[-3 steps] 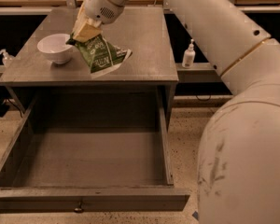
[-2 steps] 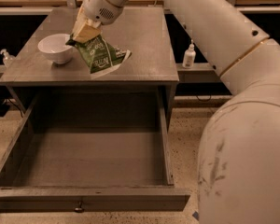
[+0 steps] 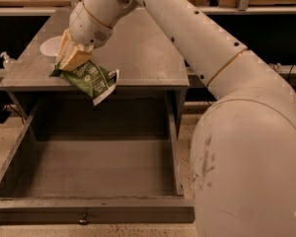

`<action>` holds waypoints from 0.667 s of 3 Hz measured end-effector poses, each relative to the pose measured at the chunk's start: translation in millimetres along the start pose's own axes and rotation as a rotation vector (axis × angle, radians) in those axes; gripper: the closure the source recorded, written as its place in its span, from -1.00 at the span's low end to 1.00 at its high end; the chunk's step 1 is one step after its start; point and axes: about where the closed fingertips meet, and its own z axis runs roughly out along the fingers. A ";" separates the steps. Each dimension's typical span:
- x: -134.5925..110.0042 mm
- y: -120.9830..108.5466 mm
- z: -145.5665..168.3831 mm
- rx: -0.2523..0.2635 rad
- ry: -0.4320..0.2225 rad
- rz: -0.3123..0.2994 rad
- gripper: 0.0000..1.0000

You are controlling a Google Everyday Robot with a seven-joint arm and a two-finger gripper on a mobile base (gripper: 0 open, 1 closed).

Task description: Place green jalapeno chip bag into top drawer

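Gripper is down at the front edge of the bench, jaws pinching 1 end of the green jalapeno chip bag. The bag hangs tilted from that grip, and its lower white-edged corner dips past the bench lip, above the back of the top drawer. The drawer is pulled wide out below, knob facing front. 1 white bowl sits on the bench just behind the gripper. A small bottle stands beside the bench.
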 end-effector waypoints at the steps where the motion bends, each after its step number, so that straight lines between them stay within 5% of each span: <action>1: -11.3 34.3 30.1 -0.138 -0.076 -0.189 1.00; 2: -2.6 47.4 44.0 -0.137 -0.015 -0.242 1.00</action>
